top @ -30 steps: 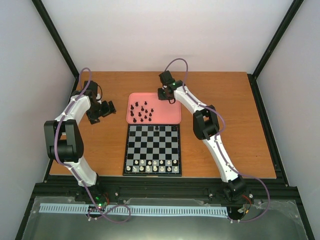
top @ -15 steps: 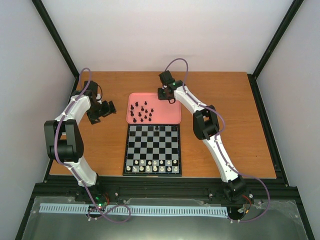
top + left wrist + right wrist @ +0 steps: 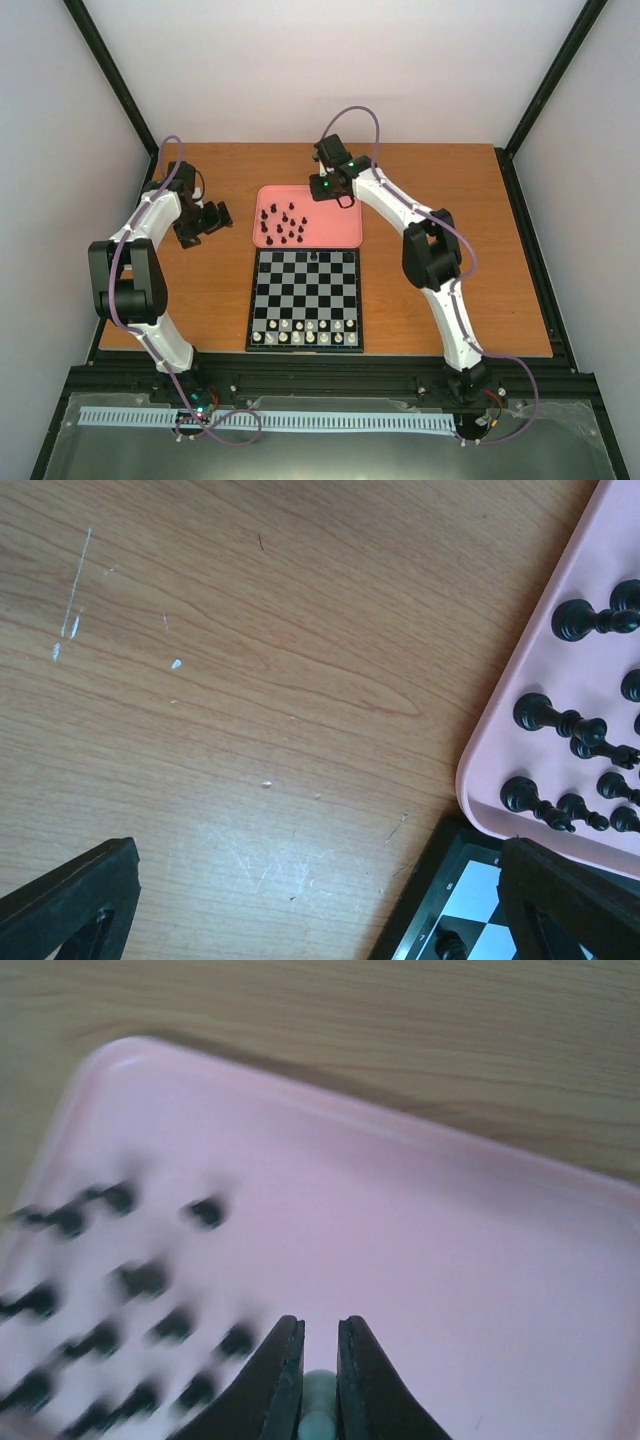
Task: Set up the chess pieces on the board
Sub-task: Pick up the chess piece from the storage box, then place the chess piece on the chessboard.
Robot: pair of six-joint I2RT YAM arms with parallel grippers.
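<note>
The board (image 3: 305,300) lies at the table's middle, with white chess pieces (image 3: 304,331) filling its two near rows and two black pieces (image 3: 314,256) on its far row. Several black pieces (image 3: 284,226) stand in the left part of the pink tray (image 3: 340,228) behind it. My right gripper (image 3: 322,187) hangs over the tray's far edge, shut on a small pale piece (image 3: 318,1400) that shows between its fingers (image 3: 283,1360). My left gripper (image 3: 212,217) hovers open over bare wood left of the tray, holding nothing.
The left wrist view shows the tray's rim (image 3: 480,780), black pieces (image 3: 545,715) in it and the board's corner (image 3: 440,900). Bare wooden table (image 3: 450,230) spreads on both sides. Black frame posts and white walls enclose the table.
My right gripper's jaws have closed. The right arm's elbow has swung to the right and its wrist has shifted a little left over the tray. The left arm has stayed still.
</note>
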